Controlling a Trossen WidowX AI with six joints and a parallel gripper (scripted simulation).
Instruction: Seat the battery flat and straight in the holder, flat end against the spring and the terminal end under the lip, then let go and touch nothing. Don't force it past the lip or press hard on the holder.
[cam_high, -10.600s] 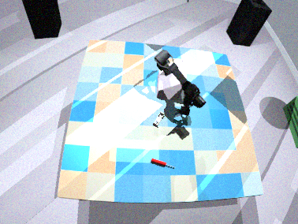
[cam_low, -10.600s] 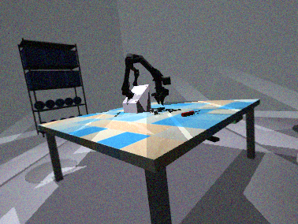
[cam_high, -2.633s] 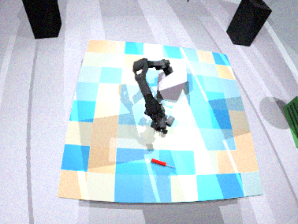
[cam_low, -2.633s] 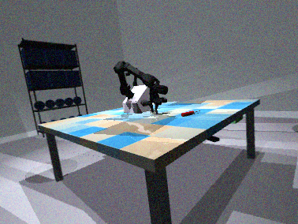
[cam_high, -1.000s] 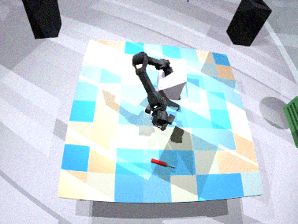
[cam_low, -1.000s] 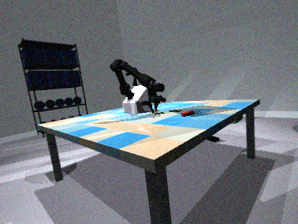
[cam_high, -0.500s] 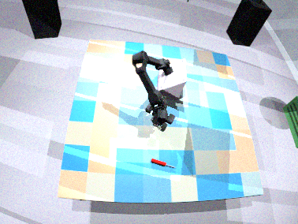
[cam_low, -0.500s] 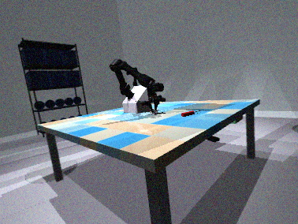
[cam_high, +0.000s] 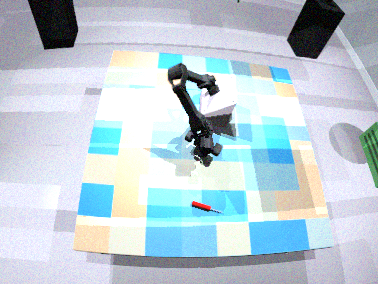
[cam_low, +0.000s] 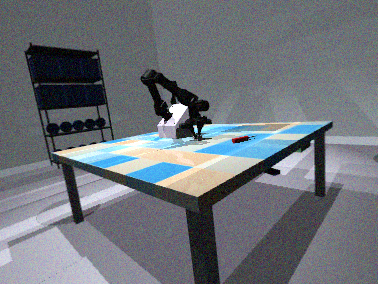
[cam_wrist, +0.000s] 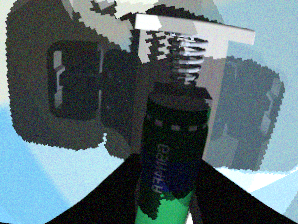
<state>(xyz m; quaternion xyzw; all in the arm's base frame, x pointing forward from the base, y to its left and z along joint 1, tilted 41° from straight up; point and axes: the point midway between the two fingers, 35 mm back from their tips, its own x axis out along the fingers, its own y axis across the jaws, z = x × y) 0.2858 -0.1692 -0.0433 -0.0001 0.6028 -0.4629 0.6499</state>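
The battery (cam_wrist: 172, 145), green with a blue band and mostly in shadow, runs up from the bottom of the wrist view. My gripper (cam_wrist: 165, 165) (cam_high: 202, 159) (cam_low: 198, 137) is shut on it, with a black finger on each side, low over the table. The holder shows in the wrist view by its pale end wall (cam_wrist: 220, 33) and the coiled metal spring (cam_wrist: 187, 62). The battery's upper end is at the spring's near end; I cannot tell whether they touch or how high the battery sits. The lip and the holder's other end are hidden. Both are too small to make out in the top and exterior views.
A red-handled screwdriver (cam_high: 201, 205) (cam_low: 240, 139) lies on the patchwork table (cam_high: 162, 240) (cam_low: 195, 192), toward the front in the top view. A white block (cam_high: 217, 102) (cam_low: 167, 130) stands beside the arm's base. A dark shelf rack (cam_low: 66, 77) stands beyond the table.
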